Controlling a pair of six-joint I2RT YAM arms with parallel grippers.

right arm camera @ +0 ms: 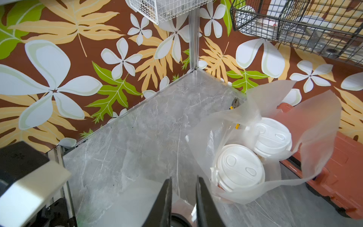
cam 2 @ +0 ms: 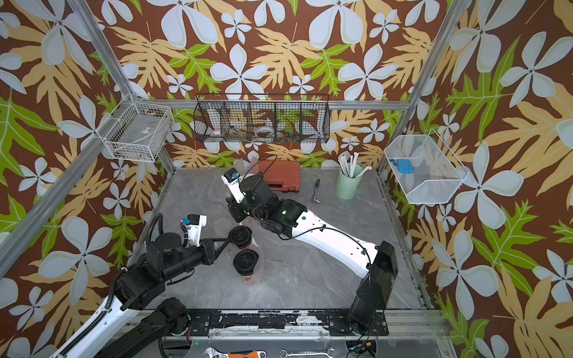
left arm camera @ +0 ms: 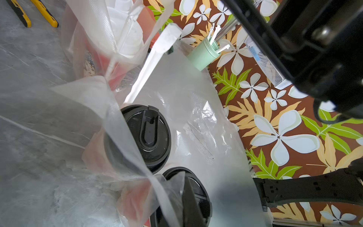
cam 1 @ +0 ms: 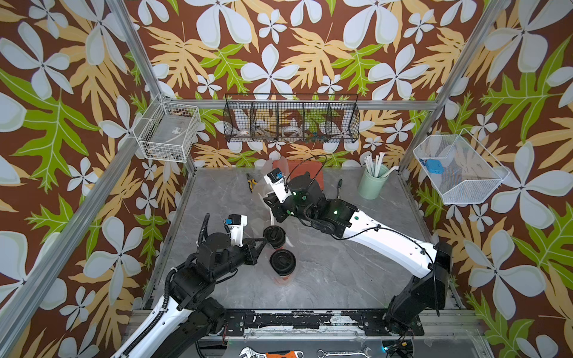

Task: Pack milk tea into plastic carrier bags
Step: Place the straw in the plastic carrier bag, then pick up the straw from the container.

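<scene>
L gripper (cam 1: pixel 263 240) pinching bag (left arm camera: pixel 196 118) rim, I think; R gripper (right arm camera: pixel 183 179) slightly parted. Hard tug could tip mid-frame black-lid cups (cam 1: pixel 274 235).

A clear bag (left arm camera: pixel 196 110) fills the middle, thin and crinkly. A cup with a black lid (left arm camera: pixel 147 135) stands inside it. Another black-lid cup (left arm camera: pixel 202 196) stands just beside that one, partly hidden by film and a dark blur. A long white straw (left arm camera: pixel 149 66) leans in the bag, with its low end by the first black lid. Behind is a second bag (left arm camera: pixel 94 29) holding white lids (left arm camera: pixel 127 35) and a red cup (left arm camera: pixel 92 64) with a cartoon on it. Yellow pliers (left arm camera: pixel 44 14) lie on the grey table (left arm camera: pixel 29 64). A green cup (left arm camera: pixel 202 57) holds more straws by the flowery wall (left arm camera: pixel 284 133). A black robot arm (left arm camera: pixel 324 49) hangs above.
</scene>
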